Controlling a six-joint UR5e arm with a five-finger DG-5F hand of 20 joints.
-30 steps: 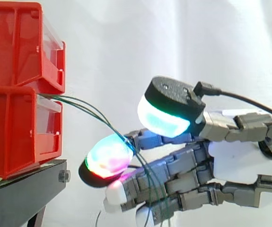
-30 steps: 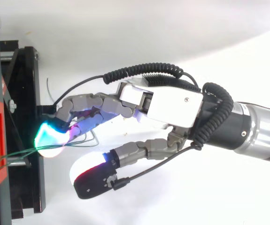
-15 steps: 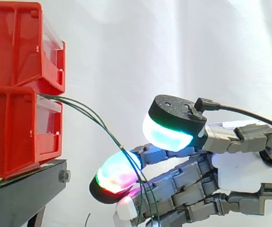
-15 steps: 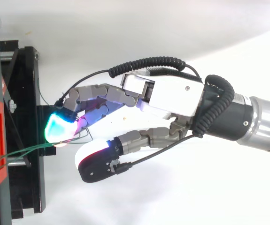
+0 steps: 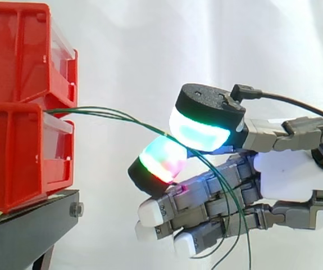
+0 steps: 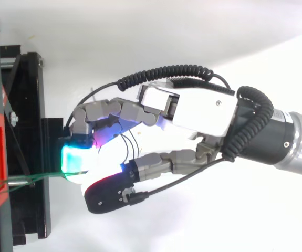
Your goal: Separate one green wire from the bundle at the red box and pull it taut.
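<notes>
Slippage loomed: hand (image 5: 285,180), at three o'clock of red box (image 5: 21,107), pinched green wires (image 5: 105,112) between thumb and finger pads (image 5: 198,135); two strands looked caught, so separation could fail.

Arm (image 6: 298,144) enters from the right, wrist roughly level. Hand (image 5: 287,180) points left with its fingers curled. The thumb pad glows green-cyan and closes against one fingertip (image 5: 162,159) glowing green and red, pinching the green wires (image 5: 110,114) between them. The other fingers are folded beneath, with white pads.
</notes>
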